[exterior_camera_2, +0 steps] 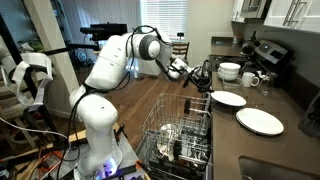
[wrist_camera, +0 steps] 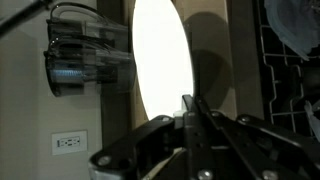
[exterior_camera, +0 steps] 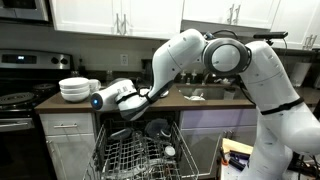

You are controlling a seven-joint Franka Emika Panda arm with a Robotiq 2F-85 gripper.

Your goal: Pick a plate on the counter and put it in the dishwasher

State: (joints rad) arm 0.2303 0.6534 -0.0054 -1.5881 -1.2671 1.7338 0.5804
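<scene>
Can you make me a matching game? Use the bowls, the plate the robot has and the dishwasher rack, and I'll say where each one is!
Things:
1. stack of white bowls
2. small round white plate
3. grey wire dishwasher rack

Places:
A. pulled out under the white robot arm
B. on the dark brown counter, near the black-and-steel stove
C. pinched in the black gripper

Pairs: 1-B, 2-C, 3-A
</scene>
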